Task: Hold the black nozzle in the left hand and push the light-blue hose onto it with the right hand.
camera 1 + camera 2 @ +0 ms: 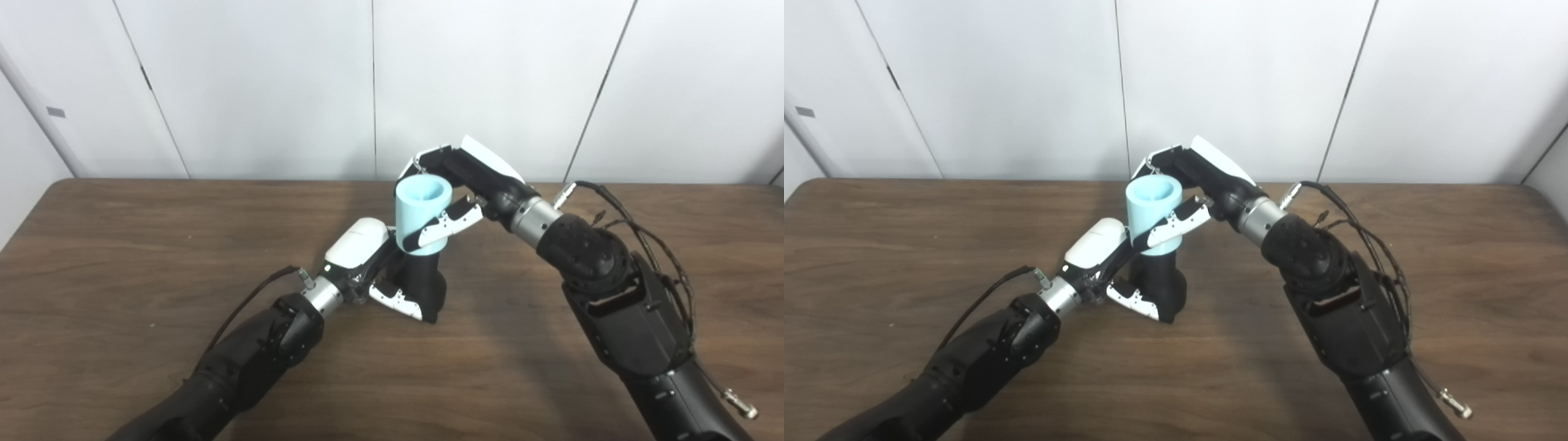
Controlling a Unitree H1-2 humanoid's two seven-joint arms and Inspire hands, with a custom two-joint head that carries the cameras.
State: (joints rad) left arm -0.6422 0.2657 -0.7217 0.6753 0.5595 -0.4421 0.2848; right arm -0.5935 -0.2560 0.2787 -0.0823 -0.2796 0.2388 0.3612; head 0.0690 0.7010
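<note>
The black nozzle (pixel 424 283) stands upright on the brown table (pixel 122 257), wide end down. My left hand (pixel 367 257) is shut on its lower part from the left. The light-blue hose (pixel 421 211), a short open tube, sits on top of the nozzle with its open mouth facing up. My right hand (pixel 456 184) is shut on the hose, fingers wrapped around its far side and thumb across its front. The same scene shows in the right eye view, with the hose (pixel 1151 211) above the nozzle (pixel 1159 282).
A white panelled wall (pixel 380 79) runs behind the table's far edge. Loose cables (pixel 649 245) hang along my right forearm, and a cable (pixel 257 294) loops off my left wrist.
</note>
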